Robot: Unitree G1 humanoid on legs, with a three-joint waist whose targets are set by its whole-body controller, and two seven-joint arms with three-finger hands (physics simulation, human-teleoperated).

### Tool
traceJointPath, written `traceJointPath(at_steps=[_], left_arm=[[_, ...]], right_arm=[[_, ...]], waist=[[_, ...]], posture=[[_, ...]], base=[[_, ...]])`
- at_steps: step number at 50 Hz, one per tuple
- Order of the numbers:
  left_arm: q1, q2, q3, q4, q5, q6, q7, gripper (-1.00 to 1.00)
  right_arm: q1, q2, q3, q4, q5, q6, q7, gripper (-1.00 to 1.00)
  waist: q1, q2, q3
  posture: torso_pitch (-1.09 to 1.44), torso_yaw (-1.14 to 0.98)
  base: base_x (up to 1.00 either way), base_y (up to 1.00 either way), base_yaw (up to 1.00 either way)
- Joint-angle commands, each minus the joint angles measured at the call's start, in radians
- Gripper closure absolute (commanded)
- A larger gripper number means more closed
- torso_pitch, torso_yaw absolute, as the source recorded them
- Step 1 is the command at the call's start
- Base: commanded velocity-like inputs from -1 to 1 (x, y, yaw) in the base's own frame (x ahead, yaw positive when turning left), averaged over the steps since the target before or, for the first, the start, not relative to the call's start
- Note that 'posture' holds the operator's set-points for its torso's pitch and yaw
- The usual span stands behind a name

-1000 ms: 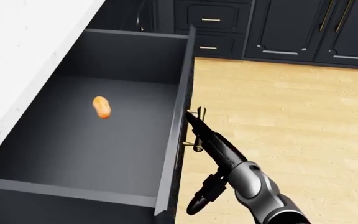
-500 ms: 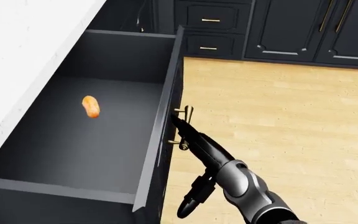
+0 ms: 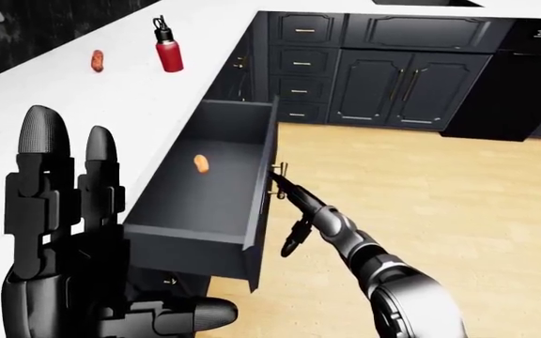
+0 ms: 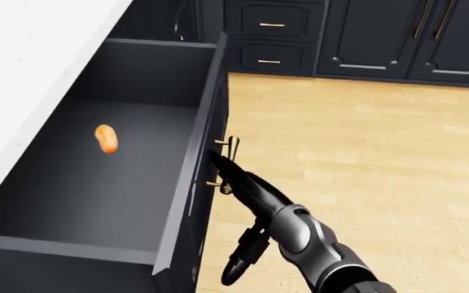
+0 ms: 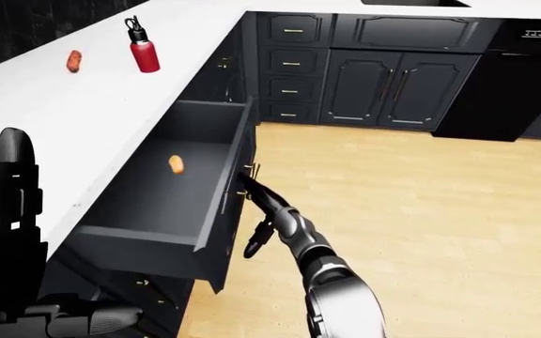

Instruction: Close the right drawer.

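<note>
The right drawer (image 4: 96, 201) stands pulled out from under the white counter (image 4: 31, 67), dark grey, with a small orange piece of food (image 4: 105, 138) lying on its floor. My right hand (image 4: 218, 163) reaches in from the lower right, open, its straight fingers pressed against the drawer front (image 4: 204, 152) beside the brass handle (image 4: 229, 160); its thumb (image 4: 237, 264) hangs down. In the left-eye view my left hand (image 3: 64, 211) is raised at the lower left, open, fingers upright, holding nothing.
A red bottle (image 3: 167, 53) and another orange item (image 3: 97, 60) rest on the counter at the upper left. Dark cabinets with brass pulls (image 3: 393, 77) line the top of the view, above a light wood floor (image 4: 365, 152). A black appliance (image 3: 524, 77) stands top right.
The drawer front has slid to the left in the head view, further under the counter, and my right hand has followed it, still against the front by the handle.
</note>
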Motion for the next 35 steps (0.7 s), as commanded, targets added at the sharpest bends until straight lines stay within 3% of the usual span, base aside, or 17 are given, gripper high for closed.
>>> traceJointPath(at_steps=[1, 35], left_arm=[[-0.005, 0.004, -0.001, -0.034, -0.005, -0.024, 0.006, -1.00], [-0.007, 0.008, -0.001, -0.034, -0.007, -0.020, 0.009, -1.00]], right_arm=[[-0.043, 0.033, 0.022, -0.045, -0.027, -0.094, 0.043, -1.00], [-0.077, 0.115, 0.034, -0.038, -0.091, -0.069, 0.056, -1.00]], waist=[[0.011, 0.003, -0.022], [0.005, 0.009, -0.018]], posture=[[0.00, 0.00], [0.00, 0.00]], base=[[0.00, 0.00, 0.00], [0.00, 0.00, 0.00]])
